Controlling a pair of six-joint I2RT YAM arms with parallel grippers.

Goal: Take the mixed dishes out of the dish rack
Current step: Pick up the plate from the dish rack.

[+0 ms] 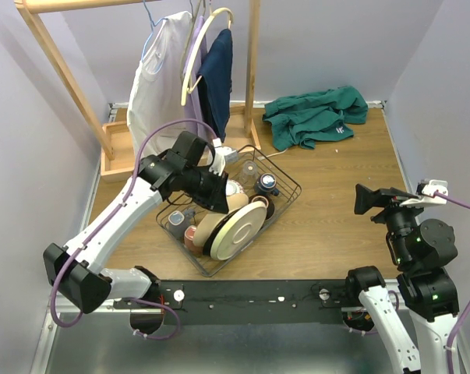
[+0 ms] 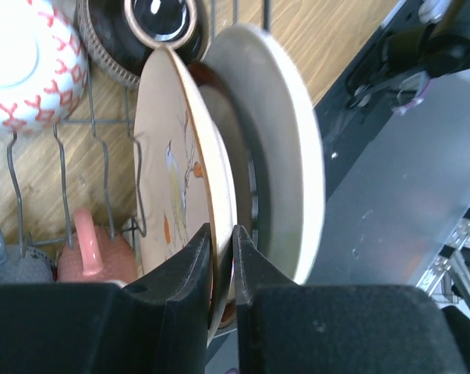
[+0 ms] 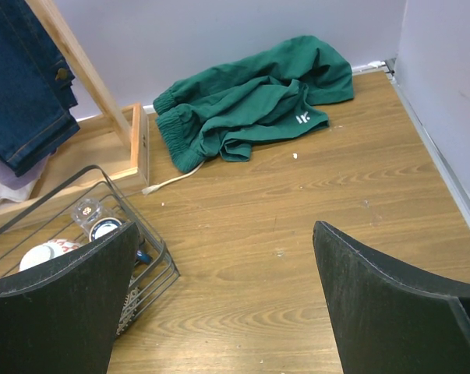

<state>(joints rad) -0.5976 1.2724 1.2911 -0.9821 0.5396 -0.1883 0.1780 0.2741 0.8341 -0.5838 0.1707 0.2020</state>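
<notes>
Our left jaws are clamped on the rim of the tan painted round plate [image 2: 171, 175], the only reachable part, since it stands on edge in the black wire dish rack [image 1: 289, 178] beside a cream plate [image 2: 291, 148]. Our right jaws gape, idle, above the wooden tabletop [image 3: 312, 195].

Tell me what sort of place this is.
Probably a staged housework test cell, not a real home: a wire dish rack, a wooden clothes rack and crumpled green clothes share one walled-in tabletop.
</notes>
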